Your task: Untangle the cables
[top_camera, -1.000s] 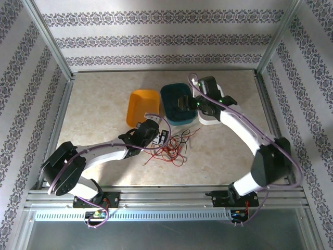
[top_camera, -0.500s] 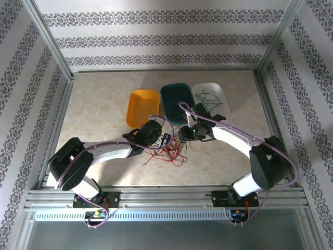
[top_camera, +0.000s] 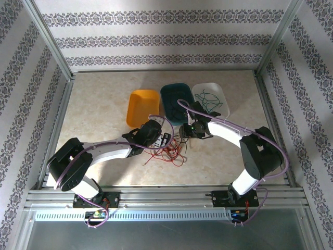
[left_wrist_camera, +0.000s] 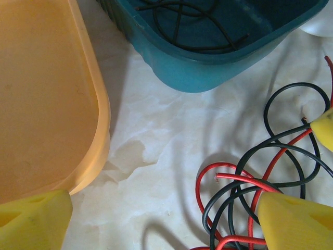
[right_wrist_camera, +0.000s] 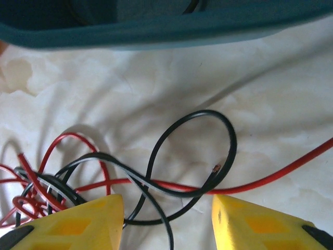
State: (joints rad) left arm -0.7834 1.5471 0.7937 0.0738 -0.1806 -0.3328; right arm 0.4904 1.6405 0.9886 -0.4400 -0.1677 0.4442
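Orange tray (top_camera: 141, 107) sits at ten o'clock of the left gripper (top_camera: 165, 139), whose jaws are released wide. Red and black cables (top_camera: 169, 151) lie tangled at its five o'clock. The right gripper (top_camera: 183, 133) has its jaws apart, straddling a black loop (right_wrist_camera: 193, 121) without grasping it.

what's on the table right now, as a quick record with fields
tangle: red and black cables knotted on the table, in front of the bins
orange bin: looks empty
teal bin: black cable inside
white bin: green cable inside
left gripper: open, at the tangle's edge
right gripper: open, over the tangle
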